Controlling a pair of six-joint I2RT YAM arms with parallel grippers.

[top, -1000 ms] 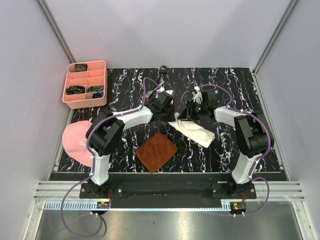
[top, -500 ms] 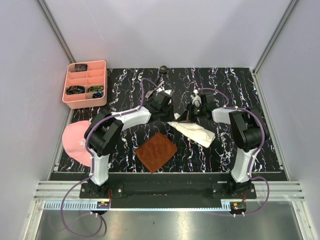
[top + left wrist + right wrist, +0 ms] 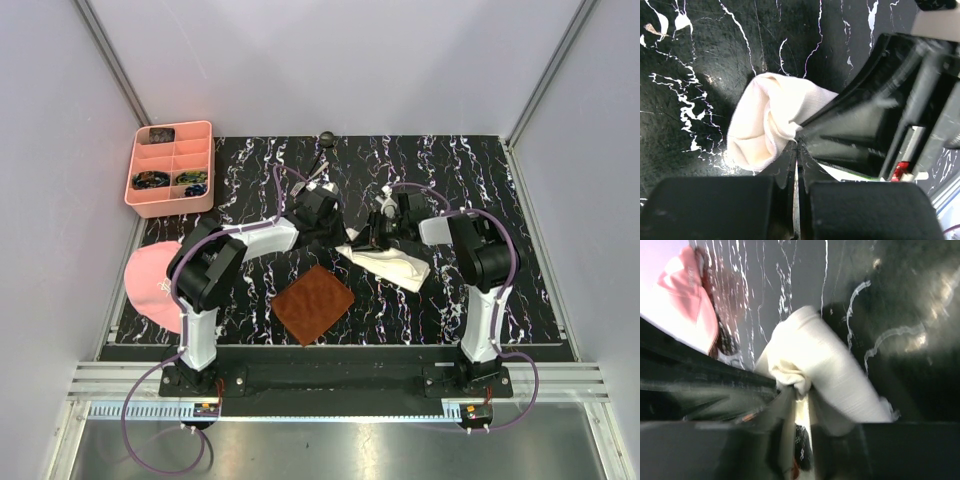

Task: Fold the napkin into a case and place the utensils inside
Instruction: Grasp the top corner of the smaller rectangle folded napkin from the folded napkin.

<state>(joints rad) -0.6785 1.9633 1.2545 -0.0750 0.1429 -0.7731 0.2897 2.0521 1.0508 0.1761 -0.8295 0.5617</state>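
The cream-white napkin (image 3: 392,264) lies bunched in a long roll on the black marbled table (image 3: 500,190), right of centre. My left gripper (image 3: 338,243) is shut on a corner of it at its left end; the left wrist view shows the cloth (image 3: 765,125) pinched at my fingertips (image 3: 797,142). My right gripper (image 3: 368,238) is shut on a fold close beside it; the right wrist view shows the cloth (image 3: 825,360) caught at the jaws (image 3: 801,390). The dark spoon (image 3: 326,138) lies at the table's far edge. I cannot make out the fork. No folded case shows.
A brown textured mat (image 3: 313,303) lies just in front of the grippers. A pink compartment tray (image 3: 170,168) stands at the far left. A pink cap-like thing (image 3: 150,282) lies at the near left and also shows in the right wrist view (image 3: 685,300).
My left gripper has stayed almost still with its napkin corner. My right gripper has moved left. The two now sit close together at the napkin's left end.
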